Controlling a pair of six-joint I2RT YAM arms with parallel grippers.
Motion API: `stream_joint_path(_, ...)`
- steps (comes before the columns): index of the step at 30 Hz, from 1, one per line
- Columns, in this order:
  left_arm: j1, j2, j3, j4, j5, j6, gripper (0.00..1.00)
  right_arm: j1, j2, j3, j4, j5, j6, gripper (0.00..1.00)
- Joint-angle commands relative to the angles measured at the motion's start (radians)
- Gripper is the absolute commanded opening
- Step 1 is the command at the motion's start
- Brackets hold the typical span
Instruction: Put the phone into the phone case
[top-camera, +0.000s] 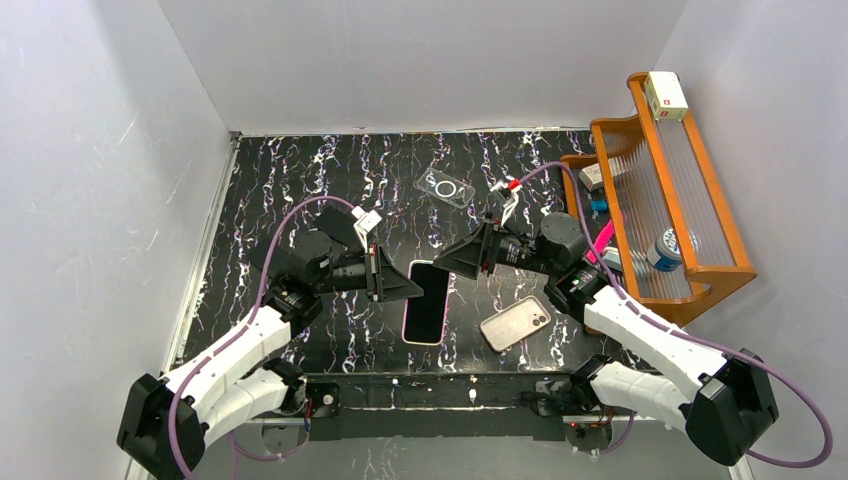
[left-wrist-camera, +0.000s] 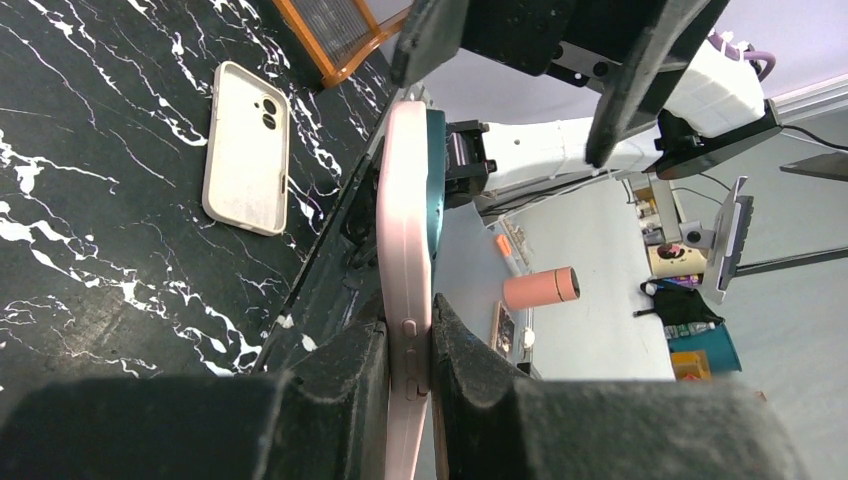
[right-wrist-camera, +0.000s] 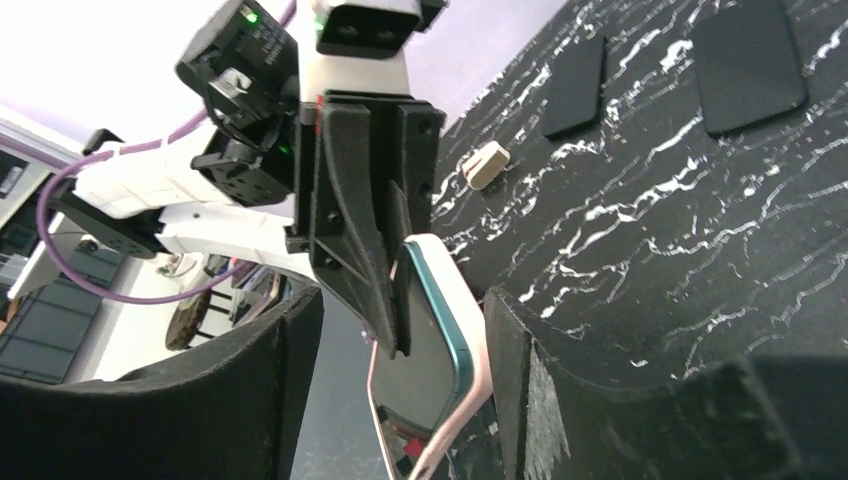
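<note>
My left gripper (top-camera: 408, 286) is shut on the long edge of a pink phone case (top-camera: 425, 302) and holds it above the table near the front edge. A teal phone (left-wrist-camera: 436, 180) sits partly in that case, one edge standing proud of the pink rim (left-wrist-camera: 404, 230). My left fingers (left-wrist-camera: 340, 390) clamp the case's button side. My right gripper (top-camera: 452, 262) is open, its jaws straddling the phone's far corner (right-wrist-camera: 446, 325) and the case (right-wrist-camera: 478, 372) in the right wrist view. Its right finger (right-wrist-camera: 560, 400) is close beside the case.
A beige phone case (top-camera: 515, 322) lies on the black marble table right of the held phone, also in the left wrist view (left-wrist-camera: 245, 150). A clear case (top-camera: 445, 187) lies at the back. A wooden rack (top-camera: 700, 235) with small items stands at the right.
</note>
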Motion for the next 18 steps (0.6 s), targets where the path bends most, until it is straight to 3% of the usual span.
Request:
stream_joint_path(1, -0.004, -0.022, 0.060, 0.012, 0.028, 0.023, 0.00, -0.007, -0.007, 0.049, -0.083, 0.009, -0.059, 0.69)
stream_joint_path(9, -0.004, -0.030, 0.060, 0.017, 0.040, 0.030, 0.00, -0.012, 0.021, 0.047, -0.104, -0.052, -0.056, 0.69)
stream_joint_path(18, -0.004, -0.018, 0.067, -0.038, -0.019, 0.057, 0.00, -0.015, 0.024, 0.034, -0.095, -0.088, -0.035, 0.52)
